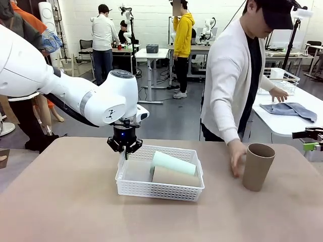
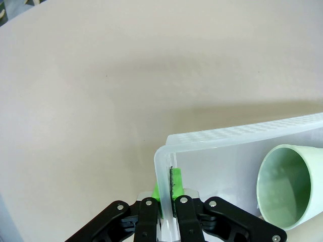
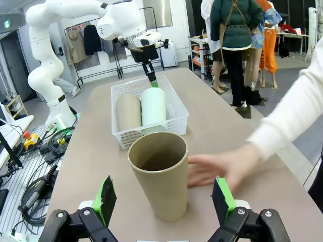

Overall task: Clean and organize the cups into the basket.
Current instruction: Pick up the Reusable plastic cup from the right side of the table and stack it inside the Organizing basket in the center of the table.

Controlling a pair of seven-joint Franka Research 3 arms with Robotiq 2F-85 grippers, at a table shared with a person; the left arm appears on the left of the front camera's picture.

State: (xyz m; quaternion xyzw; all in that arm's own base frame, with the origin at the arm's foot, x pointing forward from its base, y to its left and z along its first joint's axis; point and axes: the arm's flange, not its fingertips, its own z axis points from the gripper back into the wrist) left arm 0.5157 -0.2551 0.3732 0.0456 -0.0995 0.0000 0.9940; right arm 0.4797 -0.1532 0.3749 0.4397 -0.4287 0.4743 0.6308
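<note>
The left claw (image 2: pixel 166 190) pinches the rim of the white basket (image 2: pixel 222 137), likely steadying it; the right claw (image 3: pixel 165 197) gapes wide before the upright tan cup (image 3: pixel 159 174), seemingly to grab it.

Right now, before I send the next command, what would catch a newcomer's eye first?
The left pincer is clamped on the far-left corner of the white basket, where a mint green cup and a tan cup lie side by side. To the right, a third cup stands upright on the table, the person's hand beside it and the open right pincer facing it.
</note>
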